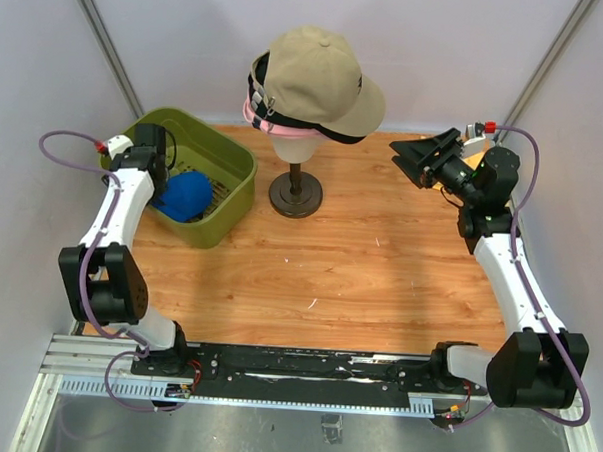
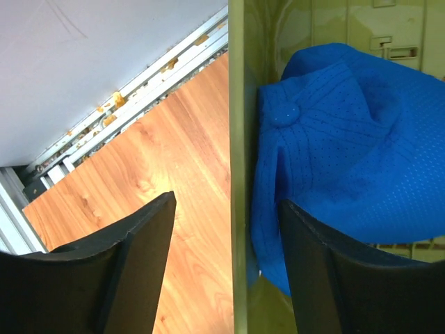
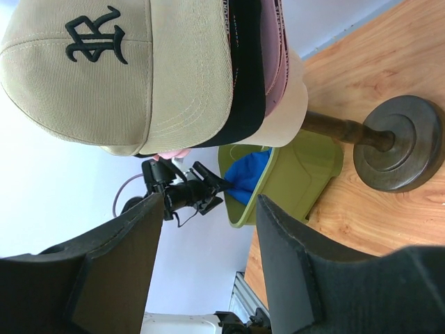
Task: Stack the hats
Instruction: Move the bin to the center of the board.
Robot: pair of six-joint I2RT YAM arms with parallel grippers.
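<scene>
Down to the blue hat (image 1: 186,194) by the look of it: slumped in the olive bin (image 1: 225,148) at the left of the desk (image 1: 361,249), pressed up against the bin's side wall. Left gripper (image 2: 224,205) right on top of it, fingers spread wide and gripping nothing, but straddling that plastic wall, one finger outside over bare wood, the other inside, touching or just about touching the blue mesh. So not lined up for a clean pinch. Probably needs a shift further into the bin to get both fingers onto fabric instead of the rim. Clearly the nearer arm though, with the right gripper (image 3: 208,202) well apart on the other side of the desk, fingers parted, empty, aimed at the mannequin head (image 1: 293,144). Hard to call the blue hat's long axis: crown crumpled, top button tipped toward the wall, brim not really readable. Soft perforated fabric, so likely to fold and sag on the way up. Over on the head: beige hat (image 1: 313,76) on top, fine ribbed cloth with a black embroidered logo, then black hat (image 1: 335,135) layers and a sliver of pink hat (image 1: 251,112) underneath, brims roughly nested. Smooth cream head on a thin post with a round dark base (image 1: 295,194). Guessing just the blue one left to go.
</scene>
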